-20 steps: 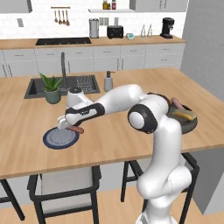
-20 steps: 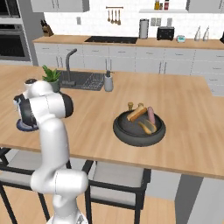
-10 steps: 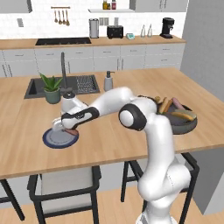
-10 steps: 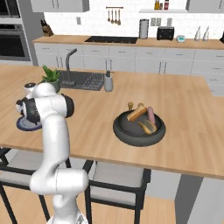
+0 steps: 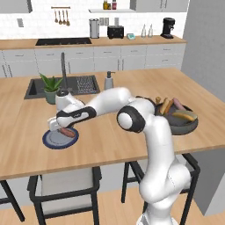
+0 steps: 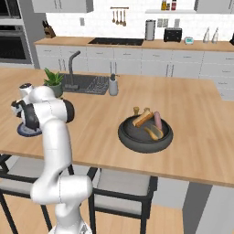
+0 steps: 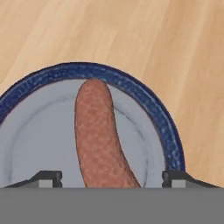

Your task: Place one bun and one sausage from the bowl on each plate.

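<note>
Two-finger gripper (image 7: 112, 177) over the round blue-rimmed, grey-centred plate (image 7: 168, 131), jaws spread wide, one tip on either side of the reddish-brown sausage (image 7: 99, 140), which lies on the plate from 12 to 3 o'clock. The sausage looks light, smooth and prone to roll; a mid-length hold would suit. The wide dark grey-black bowl (image 5: 190, 126), holding buns and sausages, sits well apart at 3 o'clock. Open wooden counter (image 5: 110, 140) lies between; the counter edge is near at 6 o'clock.

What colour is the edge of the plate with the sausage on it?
Dark blue. The plate has a grey middle under the sausage; the hand view shows it best.
</note>
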